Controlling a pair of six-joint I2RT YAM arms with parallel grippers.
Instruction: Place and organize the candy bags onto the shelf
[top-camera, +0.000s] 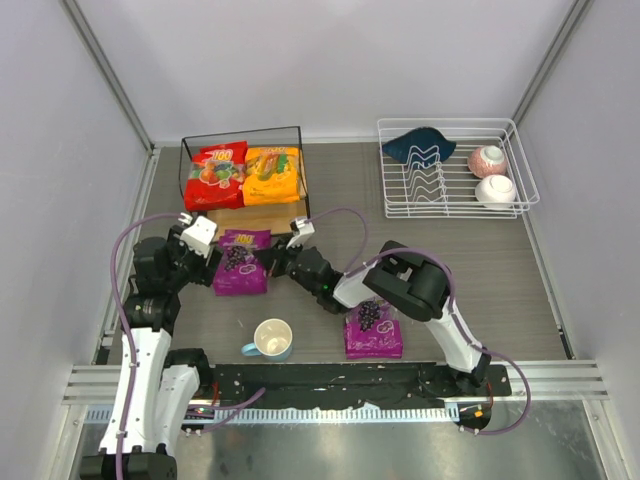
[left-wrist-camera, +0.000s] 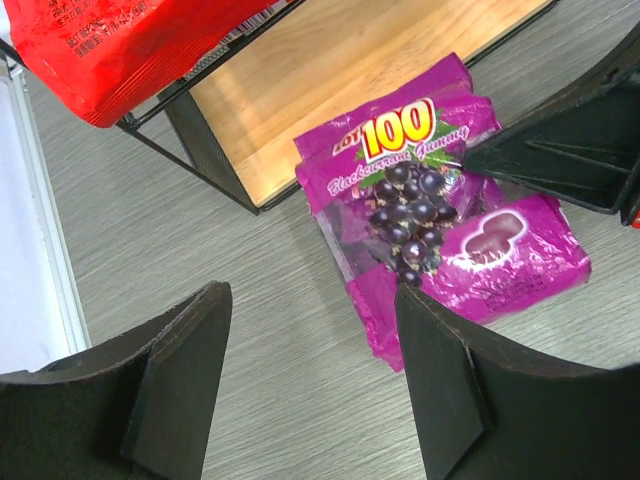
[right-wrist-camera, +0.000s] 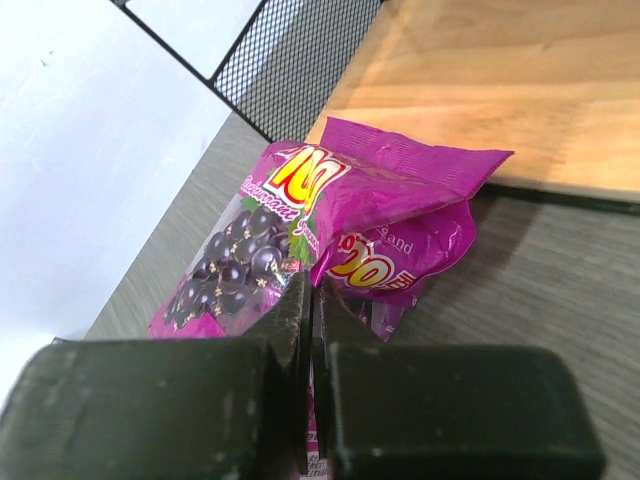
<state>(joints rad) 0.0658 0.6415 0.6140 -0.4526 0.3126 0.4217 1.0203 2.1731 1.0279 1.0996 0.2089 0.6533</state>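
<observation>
Two down, two to go! The red bag (top-camera: 215, 162) and the orange-yellow bag (top-camera: 272, 175) sit side by side on the top board of the shelf (top-camera: 262, 215) at the far left. All the action is just in front of it, where the first purple bag (top-camera: 240, 262) lies on the counter (top-camera: 480, 270) with its far end right at the lower board's edge. The right claw (right-wrist-camera: 312, 300) has its fingers pressed together on that packet's right edge, and the plastic is buckled and folded up where it pinches. It looks like a real grip. The left claw (left-wrist-camera: 312, 330) hangs on the bag's left side with its fingers spread wide apart, holding nothing and not touching the packet. The second purple bag (top-camera: 373, 332) is untouched, lying well back at the near side under the right arm, with a cup (top-camera: 270, 340) to its left. By my reckoning we're at the halfway mark: this purple one must go up onto a board, then the last one fetched.
</observation>
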